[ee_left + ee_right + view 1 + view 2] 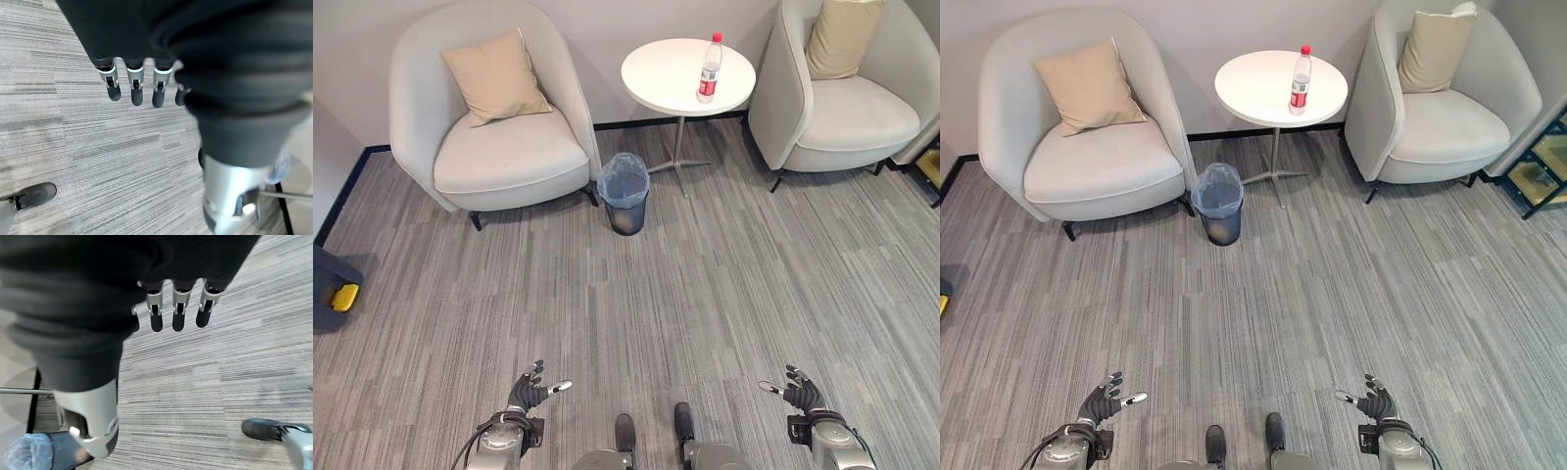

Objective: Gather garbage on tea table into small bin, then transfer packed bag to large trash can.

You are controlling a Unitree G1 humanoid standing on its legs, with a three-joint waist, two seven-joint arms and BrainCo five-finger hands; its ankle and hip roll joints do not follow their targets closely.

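One round white table (666,78) stands between two pale armchairs, the left armchair (494,117) and the right armchair (842,98), each carrying one beige cushion. On the table stands a single plastic bottle (710,69), upright, with a red cap and red label, near the table's right edge. One small bin (624,193), lined with a translucent bag, sits on the grey carpet (705,294) just beside the table's foot and the left armchair. Both hands hang low over the carpet, well apart from the table: the left hand (529,392) and the right hand (800,392) each have fingers extended and relaxed, holding nothing.
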